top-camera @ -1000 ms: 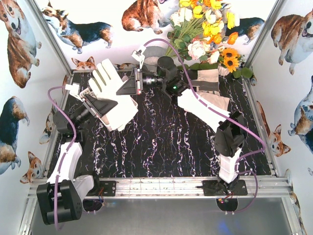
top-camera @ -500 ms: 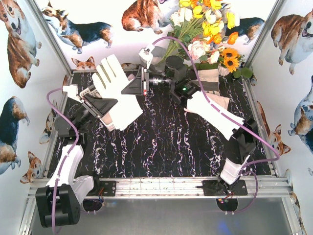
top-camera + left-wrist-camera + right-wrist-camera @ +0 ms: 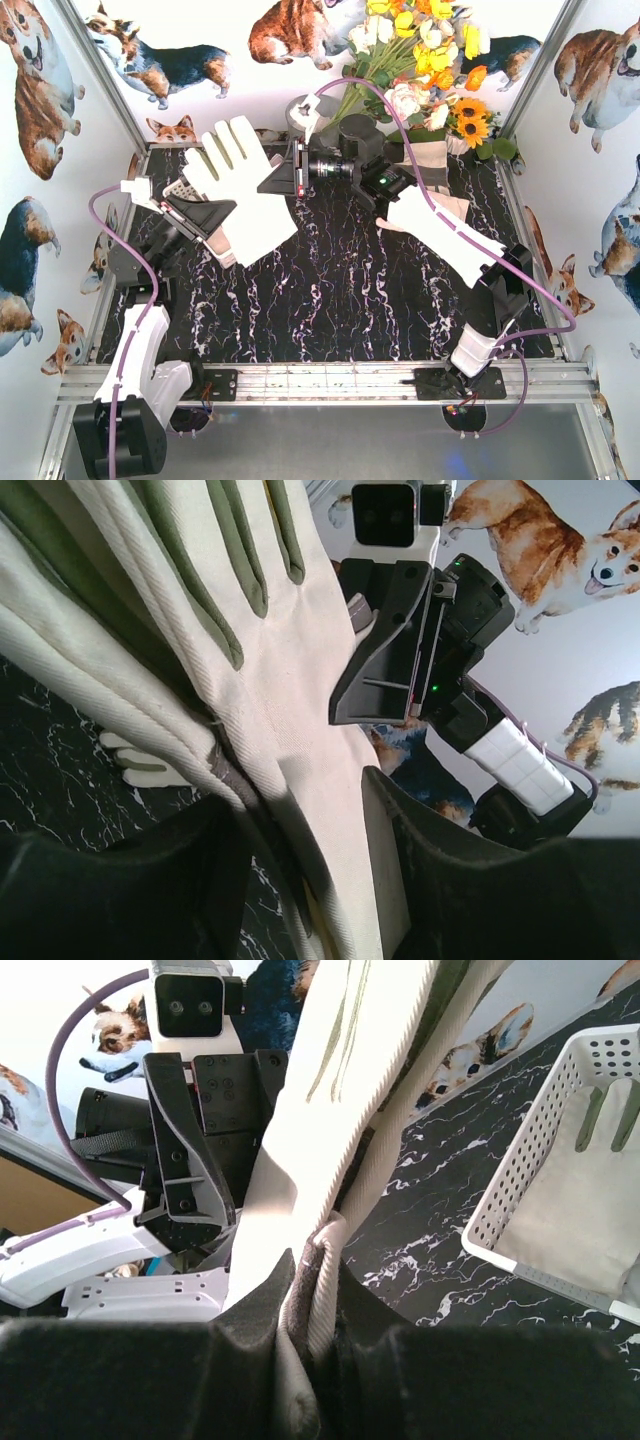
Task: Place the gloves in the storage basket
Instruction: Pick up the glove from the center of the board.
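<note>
A cream-white glove (image 3: pixel 240 185) with grey finger patches hangs spread in the air over the table's back left. My right gripper (image 3: pixel 272 180) is shut on a bunched fold of the glove (image 3: pixel 330 1110), pinched tight between the jaws (image 3: pixel 315 1260). My left gripper (image 3: pixel 225 222) has closed in on the glove's cuff (image 3: pixel 290 680). Its right pad lies against the fabric and its left pad sits at the dark seam (image 3: pixel 300 800). The white lattice storage basket (image 3: pixel 520 1190) stands at the back left with another glove (image 3: pixel 580 1200) lying in it. The held glove and my left gripper largely hide the basket in the top view.
A third glove's fingers (image 3: pixel 140 765) lie on the black marbled table under the held glove. A flower bouquet (image 3: pixel 420 50) and a grey metal bucket (image 3: pixel 303 108) stand at the back wall. Corgi-print walls enclose three sides. An aluminium rail (image 3: pixel 320 380) runs along the near edge.
My left jaws have drawn in from wide open around the glove's cuff. The right gripper and the glove have shifted a little toward the back right.
</note>
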